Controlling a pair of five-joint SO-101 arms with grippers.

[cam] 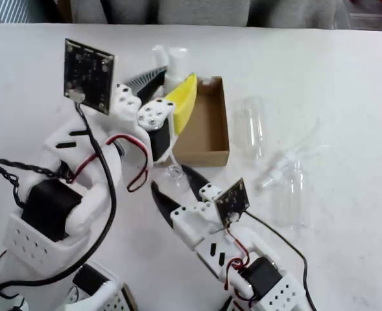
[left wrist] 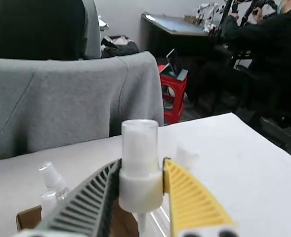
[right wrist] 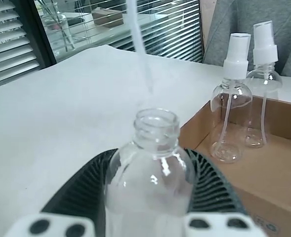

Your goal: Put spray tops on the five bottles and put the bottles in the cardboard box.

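Clear bottle [right wrist: 152,192] stands clamped in the right gripper [right wrist: 151,160], mouth up for the spray top [left wrist: 140,148] the left gripper [left wrist: 141,168] pinches at twelve o'clock.

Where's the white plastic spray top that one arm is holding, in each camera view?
High view: white plastic spray top upper centre, in the left gripper.
Left wrist view: spray top dead centre, clamped in that gripper.
Right wrist view: its thin tube hangs over the clear plastic bottle.
Shared landmark: brown cardboard box.
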